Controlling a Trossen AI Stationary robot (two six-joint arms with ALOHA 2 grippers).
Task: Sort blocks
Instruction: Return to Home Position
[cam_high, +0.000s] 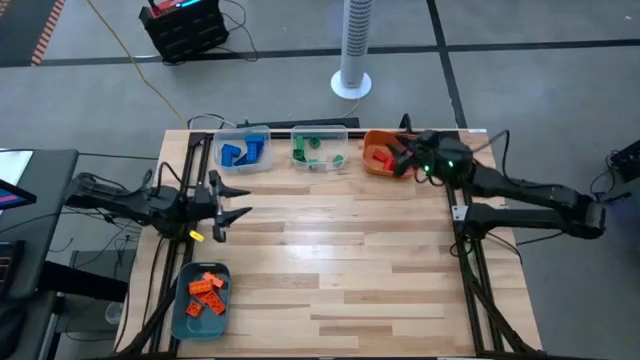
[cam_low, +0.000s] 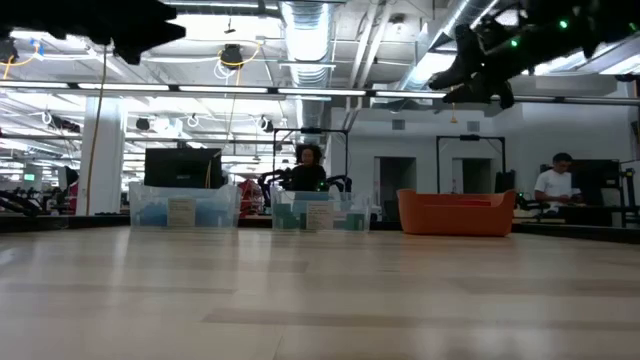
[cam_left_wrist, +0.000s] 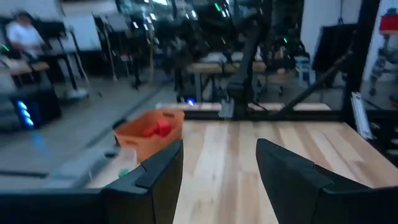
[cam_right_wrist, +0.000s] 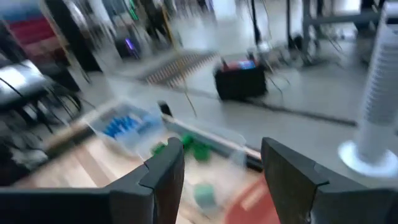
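Observation:
The blocks lie sorted in bins. Blue blocks fill a clear bin and green blocks another, both at the table's far edge. Beside them, red blocks sit in an orange bin. Orange blocks rest in a teal bin at the near left. My right gripper hovers open and empty high above the orange bin; its wrist view looks over the green and blue blocks. My left gripper hangs open and empty over the table's left side, facing the orange bin.
Bare wooden tabletop spreads between the far row of bins and the near edge. A white fan column and a black crate stand on the floor beyond the table. People sit in the room behind.

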